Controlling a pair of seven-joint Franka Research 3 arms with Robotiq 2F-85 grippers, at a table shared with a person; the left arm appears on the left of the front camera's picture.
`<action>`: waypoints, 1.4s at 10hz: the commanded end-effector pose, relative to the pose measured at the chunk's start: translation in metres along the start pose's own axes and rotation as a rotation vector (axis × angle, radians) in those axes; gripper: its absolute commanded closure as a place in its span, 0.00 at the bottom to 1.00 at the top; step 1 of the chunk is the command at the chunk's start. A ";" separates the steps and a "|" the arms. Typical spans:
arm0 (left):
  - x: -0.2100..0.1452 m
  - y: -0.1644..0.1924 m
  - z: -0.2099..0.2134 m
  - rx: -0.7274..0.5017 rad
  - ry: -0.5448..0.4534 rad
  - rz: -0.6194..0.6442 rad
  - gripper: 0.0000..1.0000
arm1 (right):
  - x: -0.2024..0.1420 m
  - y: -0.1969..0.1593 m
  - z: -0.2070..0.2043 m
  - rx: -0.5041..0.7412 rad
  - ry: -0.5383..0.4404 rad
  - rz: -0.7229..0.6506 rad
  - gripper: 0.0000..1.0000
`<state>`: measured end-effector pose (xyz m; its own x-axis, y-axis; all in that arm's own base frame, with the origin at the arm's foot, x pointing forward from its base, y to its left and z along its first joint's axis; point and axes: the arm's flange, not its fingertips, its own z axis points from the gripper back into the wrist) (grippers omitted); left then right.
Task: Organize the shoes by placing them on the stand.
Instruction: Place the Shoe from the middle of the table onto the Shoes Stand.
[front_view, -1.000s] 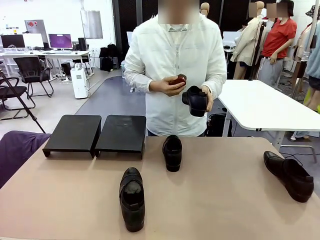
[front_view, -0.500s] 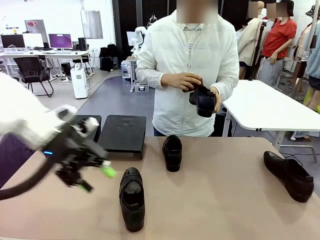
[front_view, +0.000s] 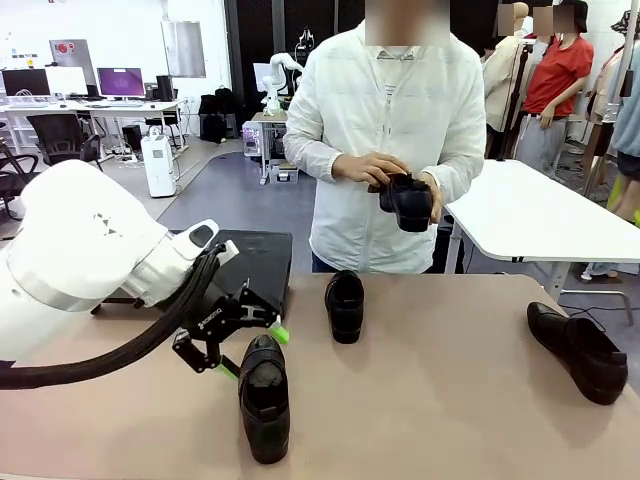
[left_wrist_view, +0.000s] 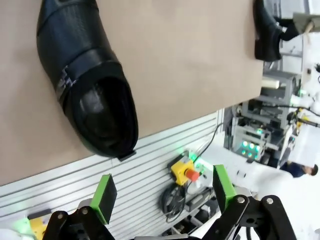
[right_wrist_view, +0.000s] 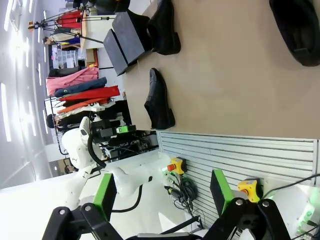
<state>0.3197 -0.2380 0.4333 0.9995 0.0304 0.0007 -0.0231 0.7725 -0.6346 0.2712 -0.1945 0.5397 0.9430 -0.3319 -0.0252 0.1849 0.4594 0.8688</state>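
We judge the task barely begun: none of the four shoes is on the stand (front_view: 248, 262). The part of its black top we can see in the front view is bare, and the right wrist view shows both sections bare too. All four placements are left to do.

Three shoes lie on the table (front_view: 440, 410). The near shoe (front_view: 265, 400) sits close to our edge, left of centre. The middle shoe (front_view: 345, 305) lies just right of the stand. The right-hand shoe (front_view: 580, 350) is well apart from both, by the right edge. A person across the table holds the fourth shoe (front_view: 408, 200) in both hands (front_view: 370, 168), up off the table.

The near shoe's long axis runs straight across the table, from us to the person. The left wrist view puts its heel and opening at our edge, so the toe points away towards the person. The middle shoe seems to lie the same way. The right-hand shoe lies on a slant, and we cannot tell its toe end for sure.

The left pincer (front_view: 253, 352) is spread wide and empty, hovering by the far end of the near shoe, beside it rather than around it. The right pincer (right_wrist_view: 162, 192) is also spread, with nothing between its pads.
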 end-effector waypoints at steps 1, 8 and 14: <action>-0.004 0.007 0.009 0.003 0.029 -0.038 0.00 | -0.002 0.003 0.003 -0.004 0.006 -0.005 0.00; 0.060 -0.065 -0.082 0.332 0.113 0.041 0.00 | -0.002 0.003 0.003 -0.004 0.006 -0.005 0.00; 0.061 -0.048 -0.124 0.477 0.069 0.106 0.00 | -0.002 0.003 0.003 -0.004 0.006 -0.005 0.00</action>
<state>0.3825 -0.3511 0.3719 0.9900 0.0651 -0.1255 -0.0925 0.9695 -0.2271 0.2710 -0.1944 0.5397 0.9433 -0.3310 -0.0263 0.1853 0.4590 0.8689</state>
